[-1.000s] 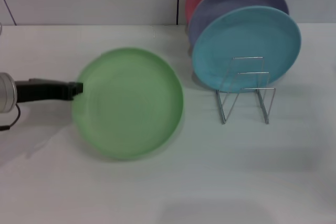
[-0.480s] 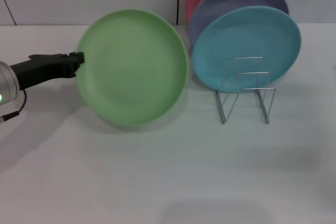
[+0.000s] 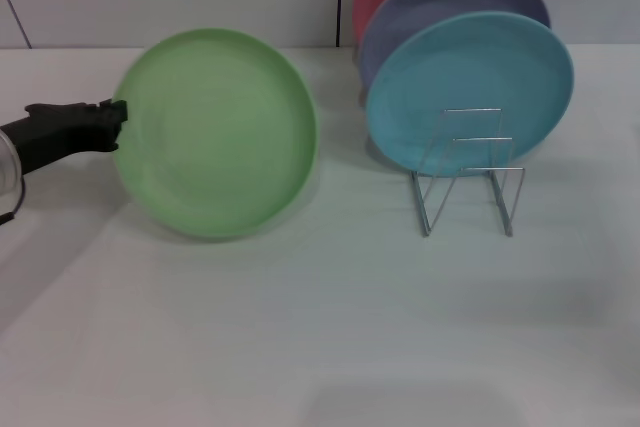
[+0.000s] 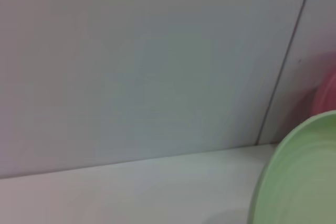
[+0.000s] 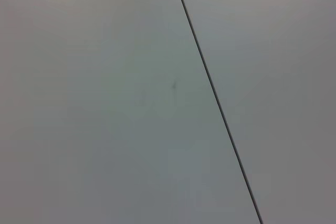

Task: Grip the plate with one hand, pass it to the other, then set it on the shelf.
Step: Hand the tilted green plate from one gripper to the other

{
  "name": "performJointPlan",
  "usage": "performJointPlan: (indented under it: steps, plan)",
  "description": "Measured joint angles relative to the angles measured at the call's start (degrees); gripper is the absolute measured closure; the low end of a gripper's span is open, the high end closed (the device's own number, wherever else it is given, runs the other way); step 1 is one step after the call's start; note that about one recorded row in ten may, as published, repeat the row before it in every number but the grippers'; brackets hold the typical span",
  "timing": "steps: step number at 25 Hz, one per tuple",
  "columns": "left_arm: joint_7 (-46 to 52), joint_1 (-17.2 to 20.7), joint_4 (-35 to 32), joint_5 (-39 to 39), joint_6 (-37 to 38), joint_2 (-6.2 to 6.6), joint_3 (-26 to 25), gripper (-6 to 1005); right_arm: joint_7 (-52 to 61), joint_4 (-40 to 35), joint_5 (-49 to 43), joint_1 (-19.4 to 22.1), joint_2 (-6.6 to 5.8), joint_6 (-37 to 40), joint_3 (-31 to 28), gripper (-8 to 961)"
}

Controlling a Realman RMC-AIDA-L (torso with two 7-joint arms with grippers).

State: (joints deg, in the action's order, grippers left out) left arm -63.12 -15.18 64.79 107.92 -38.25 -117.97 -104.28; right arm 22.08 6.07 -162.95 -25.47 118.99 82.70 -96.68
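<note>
left gripper [image 3: 118, 115] clamps the light green plate [image 3: 215, 134] by its left rim, tilted up at centre-left; wire rack [image 3: 468, 172] sits well to its right; right gripper unseen, handover pending.

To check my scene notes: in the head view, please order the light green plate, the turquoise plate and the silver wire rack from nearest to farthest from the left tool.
1. Round light green matte plate, held at its rim by the left tool.
2. Round turquoise plate, standing to the right.
3. Thin silver wire rack, farther right, in front.
</note>
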Motion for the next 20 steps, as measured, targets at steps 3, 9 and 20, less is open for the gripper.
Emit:
performJointPlan:
  steps: [3, 9, 20]
  plan:
    - [-0.13, -0.65, 0.63, 4.76, -0.28, 0.01, -0.38, 957, -0.01, 0.0, 0.0, -0.06, -0.05, 0.0, 0.0, 303]
    - [-3.4, -0.53, 2.11, 8.68, 3.9, -0.32, 0.17, 956, -0.03, 0.07, -0.03, -0.21, -0.17, 0.0, 0.62, 302]
    - [-9.88, 0.17, 4.24, 2.38, 7.34, -0.54, 0.83, 954, -0.03, 0.09, -0.1, -0.28, -0.12, 0.0, 0.71, 303]
